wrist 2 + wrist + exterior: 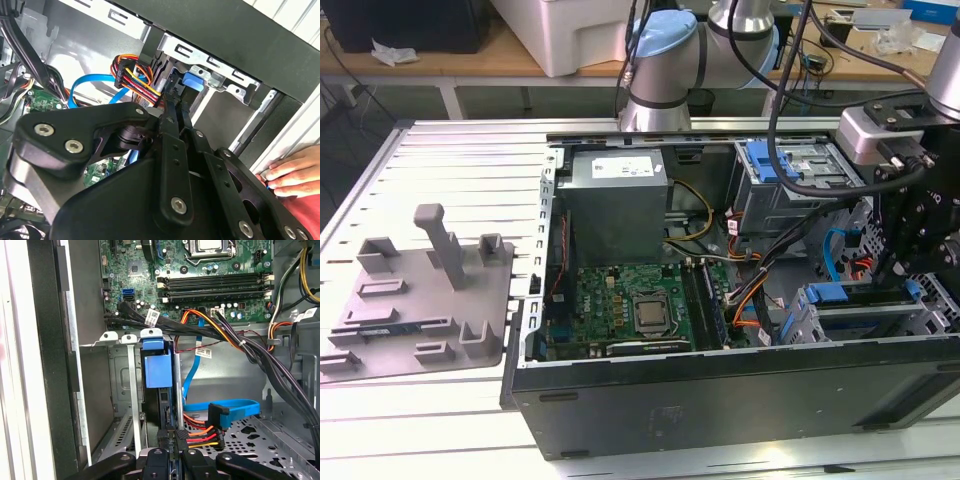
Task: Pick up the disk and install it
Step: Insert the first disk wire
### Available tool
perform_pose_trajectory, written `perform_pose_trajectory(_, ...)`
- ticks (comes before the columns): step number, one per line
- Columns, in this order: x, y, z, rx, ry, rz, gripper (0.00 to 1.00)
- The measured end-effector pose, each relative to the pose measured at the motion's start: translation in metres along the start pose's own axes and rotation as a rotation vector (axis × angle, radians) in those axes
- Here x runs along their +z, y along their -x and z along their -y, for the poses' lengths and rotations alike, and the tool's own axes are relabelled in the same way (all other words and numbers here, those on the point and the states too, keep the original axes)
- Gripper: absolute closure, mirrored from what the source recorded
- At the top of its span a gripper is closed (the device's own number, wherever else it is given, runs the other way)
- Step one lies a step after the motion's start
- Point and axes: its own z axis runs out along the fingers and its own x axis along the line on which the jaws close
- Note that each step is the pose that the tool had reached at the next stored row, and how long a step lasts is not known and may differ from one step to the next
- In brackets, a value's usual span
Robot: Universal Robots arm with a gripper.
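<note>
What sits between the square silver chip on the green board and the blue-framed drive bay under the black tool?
In the exterior view, from the chip: memory slots, then orange and black cables, then the blue-framed drive bay.

matt dark sheet-metal computer case (720,410), ribbed bare-metal table (450,150), kinda dull grey plastic fixture (420,300) on the left, smooth blue plastic disk carrier (156,367), bare steel drive cage (120,377)
</note>
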Motion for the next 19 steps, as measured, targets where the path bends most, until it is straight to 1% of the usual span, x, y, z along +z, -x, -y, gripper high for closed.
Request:
perform_pose_trajectory(14,0.001,0.0001,-0.0001,0.0,0.0001,0.0003,0.83)
perform_pose_trajectory(17,-0.002,-0.0001,0.0002,0.0,0.0001,0.0001,0.83)
perform_pose_trajectory(19,-0.0021,-0.0001,0.0002,0.0,0.0001,0.0004,0.83)
